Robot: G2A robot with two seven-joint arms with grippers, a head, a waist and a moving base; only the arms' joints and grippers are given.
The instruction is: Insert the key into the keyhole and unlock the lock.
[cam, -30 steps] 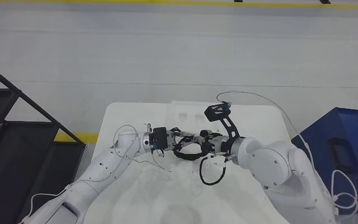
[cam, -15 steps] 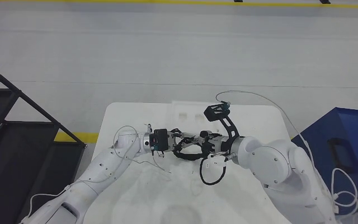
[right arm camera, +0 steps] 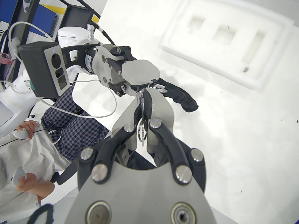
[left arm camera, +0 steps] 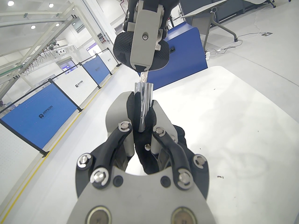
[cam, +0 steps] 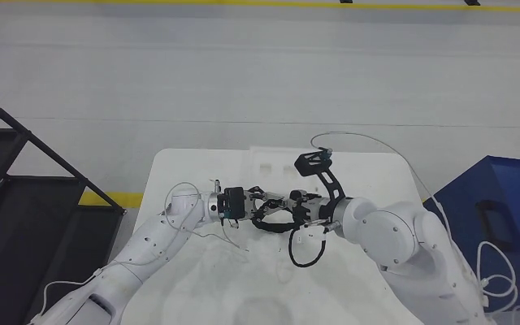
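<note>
my left pincer [left arm camera: 141, 103] is pinching the lock [left arm camera: 143, 108] by its chrome cylinder, and the black cable [left arm camera: 149, 164] trails back between the fingers. my right pincer [right arm camera: 145, 97] is clamped onto the key [right arm camera: 142, 111]. in the top view it faces the left one from its 3 o'clock, over the middle of the white table [cam: 374, 175]. the key's blade meets the cylinder's end face; how deep it sits i cannot tell. the white foam tray [cam: 272, 165] lies at their 12 o'clock.
</note>
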